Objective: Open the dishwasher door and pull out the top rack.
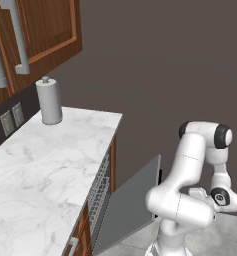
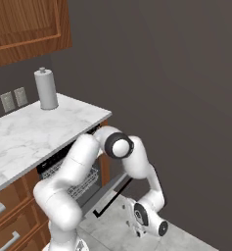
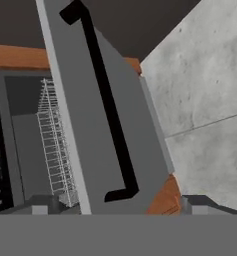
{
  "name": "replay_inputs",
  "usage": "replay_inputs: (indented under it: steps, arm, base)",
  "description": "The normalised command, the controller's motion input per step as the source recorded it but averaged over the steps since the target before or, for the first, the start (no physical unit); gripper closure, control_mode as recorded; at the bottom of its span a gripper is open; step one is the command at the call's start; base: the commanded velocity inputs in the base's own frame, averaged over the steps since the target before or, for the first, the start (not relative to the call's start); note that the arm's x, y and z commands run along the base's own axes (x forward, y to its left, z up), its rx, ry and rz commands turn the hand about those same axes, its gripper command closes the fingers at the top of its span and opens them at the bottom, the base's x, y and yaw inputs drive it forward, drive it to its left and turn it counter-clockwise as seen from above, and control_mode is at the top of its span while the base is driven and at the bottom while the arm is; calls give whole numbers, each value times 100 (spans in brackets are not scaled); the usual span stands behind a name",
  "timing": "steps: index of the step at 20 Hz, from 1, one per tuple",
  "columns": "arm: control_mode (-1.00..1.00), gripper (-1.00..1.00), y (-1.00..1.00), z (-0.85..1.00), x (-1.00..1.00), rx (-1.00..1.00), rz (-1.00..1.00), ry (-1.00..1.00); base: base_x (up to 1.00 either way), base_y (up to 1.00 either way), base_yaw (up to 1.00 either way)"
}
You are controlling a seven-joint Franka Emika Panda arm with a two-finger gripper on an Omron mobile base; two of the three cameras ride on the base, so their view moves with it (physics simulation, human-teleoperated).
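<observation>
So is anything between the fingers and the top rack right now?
Yes. The dishwasher door is only partly lowered and fills the space ahead of the open gripper, its black bar handle facing the fingers. The top rack sits behind it inside the cavity, visible past the door's edge. The door needs lowering further first.

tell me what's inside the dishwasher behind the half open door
Behind the dishwasher door a light grey wire rack sits inside the dark tub. The door and the counter hide the rest of the interior.
</observation>
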Motion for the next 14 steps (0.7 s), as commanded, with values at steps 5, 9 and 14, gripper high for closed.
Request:
replay_inputs:
  steps: [5, 9, 14]
  arm:
    - [-100, -100, 16, 100, 2, 0, 0, 4]
    - [-100, -100, 26, 100, 2, 0, 0, 8]
    - [-100, -100, 48, 100, 19, 0, 0, 19]
  base:
    - [0, 0, 0]
    - [0, 0, 0]
    - [0, 0, 0]
